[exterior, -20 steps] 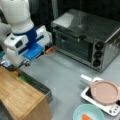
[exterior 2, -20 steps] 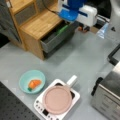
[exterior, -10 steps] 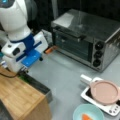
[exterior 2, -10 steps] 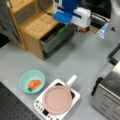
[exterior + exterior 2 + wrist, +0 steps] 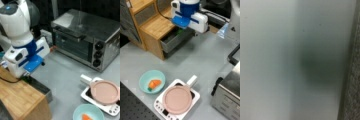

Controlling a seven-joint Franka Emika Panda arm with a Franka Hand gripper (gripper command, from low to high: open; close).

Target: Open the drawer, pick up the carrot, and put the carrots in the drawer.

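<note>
Wrist view gives only a pale grey blur with a speckled dark strip down its right edge; no fingers appear there. In both front views the gripper [image 5: 185,29] is buried behind the arm's white-and-blue wrist, low over the open drawer [image 5: 175,40] of the bamboo-topped cabinet [image 5: 157,25], so whether the fingers are apart or together cannot be told. The carrot [image 5: 154,83] lies in the light blue bowl [image 5: 145,79] (half cut off at a front view's bottom [image 5: 86,117]), well apart from the drawer. Bare grey desk [image 5: 202,57] lies between them.
</note>
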